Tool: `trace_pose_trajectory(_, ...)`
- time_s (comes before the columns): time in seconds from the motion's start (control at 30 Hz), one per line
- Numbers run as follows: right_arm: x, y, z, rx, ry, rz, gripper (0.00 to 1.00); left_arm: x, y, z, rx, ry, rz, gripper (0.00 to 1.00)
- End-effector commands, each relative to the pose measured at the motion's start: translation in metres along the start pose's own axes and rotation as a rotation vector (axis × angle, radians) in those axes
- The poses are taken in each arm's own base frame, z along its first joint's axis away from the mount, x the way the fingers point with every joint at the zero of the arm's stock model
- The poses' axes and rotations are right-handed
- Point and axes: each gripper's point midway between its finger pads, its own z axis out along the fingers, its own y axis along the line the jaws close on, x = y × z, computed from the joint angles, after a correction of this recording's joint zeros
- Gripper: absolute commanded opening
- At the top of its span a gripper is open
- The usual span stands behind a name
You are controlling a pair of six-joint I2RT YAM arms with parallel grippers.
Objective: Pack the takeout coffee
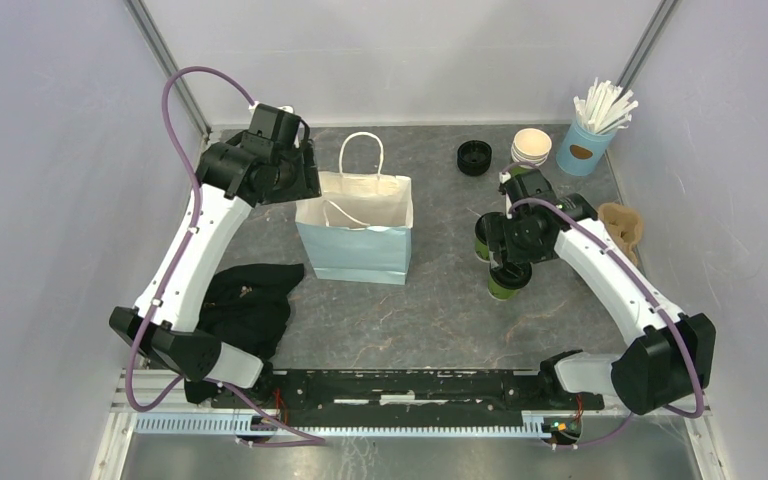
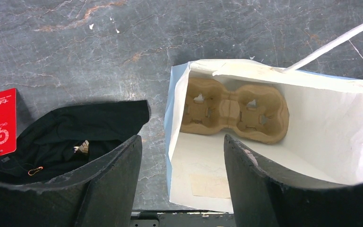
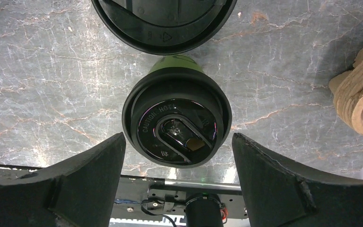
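right gripper (image 3: 178, 138): jaws wide apart, above one lidded cup (image 3: 177, 125), not touching it | second lidded cup (image 3: 163, 21) just beside; both on table (image 3: 42, 71), right of paper bag (image 1: 355, 250) | left gripper (image 2: 182, 139): jaws apart, over the bag's edge | cardboard carrier (image 2: 234, 111) lies inside bag

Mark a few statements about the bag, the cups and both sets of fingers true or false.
1. A cardboard carrier lies inside the paper bag. True.
2. Both lidded cups are in the bag. False: they stand on the table, to the right of the bag.
3. The right fingers stand open on either side of a cup's lid. True.
4. The left fingers grip the bag's handle. False: they are open and empty, over the bag's edge.
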Motion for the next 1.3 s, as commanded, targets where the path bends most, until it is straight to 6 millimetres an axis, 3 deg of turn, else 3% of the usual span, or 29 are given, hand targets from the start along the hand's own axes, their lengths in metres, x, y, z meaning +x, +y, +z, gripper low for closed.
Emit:
trace_pose_trajectory(0.0, -0.001, -0.003, 0.004, 0.009, -0.03, -0.006, 0.88, -0.01, 0.005, -0.014, 0.006, -0.059, 0.028, 0.71)
trace_pose_trajectory(0.33, 0.001, -0.003, 0.008, 0.006, -0.021, -0.022, 0.75, -0.008, 0.004, -0.015, 0.018, -0.053, 0.018, 0.71)
trace_pose_trajectory(0.73, 0.006, -0.006, 0.012, 0.015, -0.018, -0.048, 0.78, -0.004, 0.008, -0.019, 0.011, -0.06, 0.006, 0.71)
trace_pose_trajectory(0.93, 0.004, -0.005, 0.01, 0.004, -0.026, -0.055, 0.73, -0.009, 0.011, -0.023, -0.008, -0.066, 0.007, 0.72)
trace_pose_trajectory(1.07, -0.002, -0.003, -0.003, -0.01, -0.05, -0.058, 0.66, -0.011, 0.013, -0.026, -0.021, -0.065, -0.004, 0.74)
trace_pose_trajectory(1.27, -0.024, 0.007, -0.05, -0.104, -0.239, -0.081, 0.58, -0.013, 0.018, -0.022, -0.041, -0.059, -0.024, 0.75)
